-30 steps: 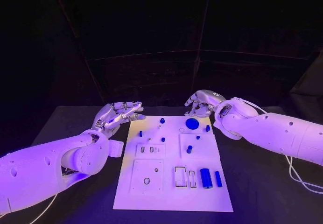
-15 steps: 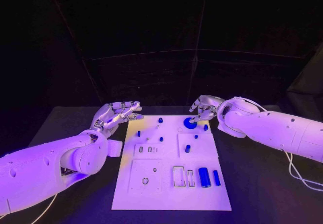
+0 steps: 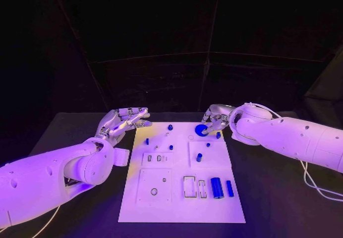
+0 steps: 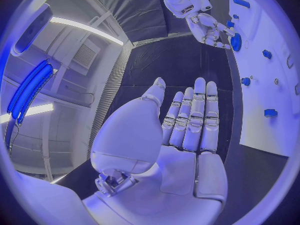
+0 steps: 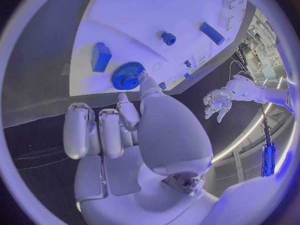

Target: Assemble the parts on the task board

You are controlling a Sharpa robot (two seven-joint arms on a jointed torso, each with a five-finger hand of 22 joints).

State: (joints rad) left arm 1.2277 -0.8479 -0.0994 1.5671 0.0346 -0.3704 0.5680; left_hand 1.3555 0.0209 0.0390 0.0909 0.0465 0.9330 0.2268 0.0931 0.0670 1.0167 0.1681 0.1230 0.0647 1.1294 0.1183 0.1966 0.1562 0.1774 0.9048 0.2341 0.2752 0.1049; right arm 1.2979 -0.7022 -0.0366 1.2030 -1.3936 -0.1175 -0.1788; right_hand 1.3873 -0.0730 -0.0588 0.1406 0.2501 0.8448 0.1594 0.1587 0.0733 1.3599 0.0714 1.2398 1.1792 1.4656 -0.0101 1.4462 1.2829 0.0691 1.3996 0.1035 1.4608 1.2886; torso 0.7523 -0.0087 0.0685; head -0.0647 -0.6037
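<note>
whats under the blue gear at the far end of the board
The blue gear lies flat on the white task board, with the right hand fingers at its edge. Whatever peg or recess sits beneath it is covered by the gear.

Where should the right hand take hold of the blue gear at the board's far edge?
At its toothed rim, from above and the far right side. The blue gear lies flat on the task board, so only the rim offers opposing faces, and the right hand is already over it with a fingertip at the rim.
</note>
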